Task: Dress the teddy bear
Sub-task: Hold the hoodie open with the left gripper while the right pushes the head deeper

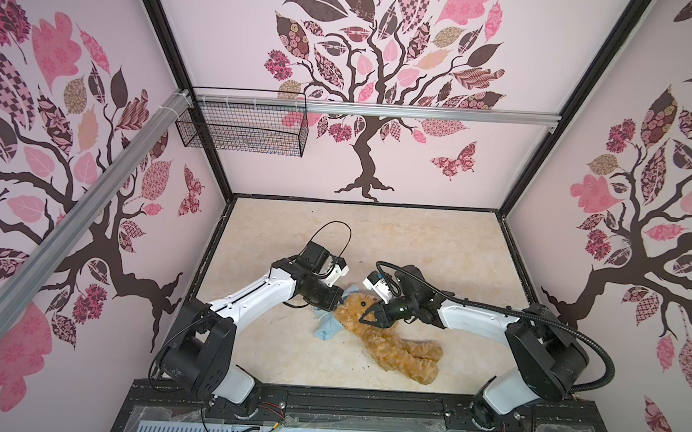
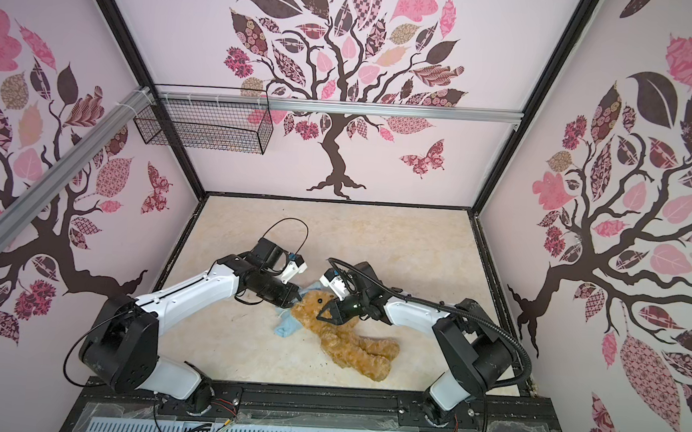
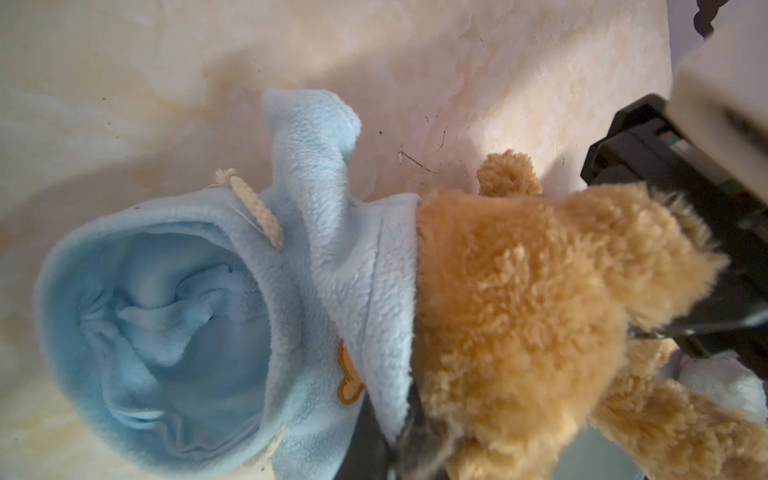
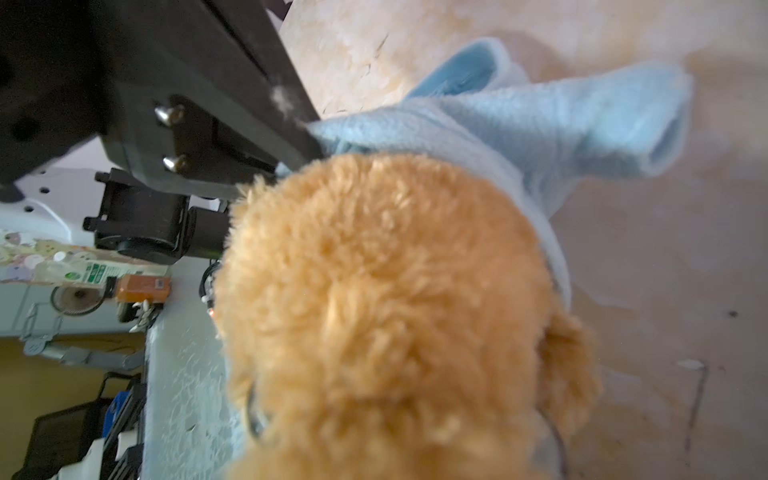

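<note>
Arms angled inward, left claw (image 1: pixel 340 304) pinching shirt (image 1: pixel 325 329), right claw (image 1: pixel 365 316) gripping teddy bear (image 1: pixel 389 347)

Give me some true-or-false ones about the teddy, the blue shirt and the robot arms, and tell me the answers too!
1. The teddy bear lies on the table. True.
2. The blue shirt already covers the bear's legs. False: it is bunched up at the head, and the legs are bare.
3. The left gripper pinches the blue shirt. True.
4. The right gripper is far away from the bear. False: it is right at the bear's head.
5. The wire basket on the back wall holds a second bear. False: no bear shows in it.
</note>
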Motion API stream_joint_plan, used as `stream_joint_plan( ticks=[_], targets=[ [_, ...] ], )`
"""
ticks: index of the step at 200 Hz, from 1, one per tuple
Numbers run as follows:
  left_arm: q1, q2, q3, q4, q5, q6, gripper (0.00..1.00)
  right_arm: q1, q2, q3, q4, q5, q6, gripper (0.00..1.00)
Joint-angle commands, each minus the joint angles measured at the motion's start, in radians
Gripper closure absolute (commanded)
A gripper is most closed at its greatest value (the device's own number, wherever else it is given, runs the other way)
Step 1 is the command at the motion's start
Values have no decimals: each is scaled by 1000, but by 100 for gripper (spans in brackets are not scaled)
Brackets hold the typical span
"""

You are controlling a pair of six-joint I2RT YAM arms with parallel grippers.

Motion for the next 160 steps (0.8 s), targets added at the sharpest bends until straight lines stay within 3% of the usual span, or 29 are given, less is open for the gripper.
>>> stream_joint_plan(
  ticks=[1,43,81,117,160],
  targets=[
    [2,-25,24,-11,22,37,100,0,-43,-19,105,105,54,84],
    [-2,-26,23,10,52,25,100,51,-20,-19,97,243,69,85],
    [-7,-34,23,77,99,-82,100,136,7,-40,106,386,52,86],
    [-8,-25,32,147,84,-210,100,177,4,-86,208,420,2,86],
    [-10,-52,10,275,105,-335,96,180,4,-148,336,380,-48,85]
  ],
)
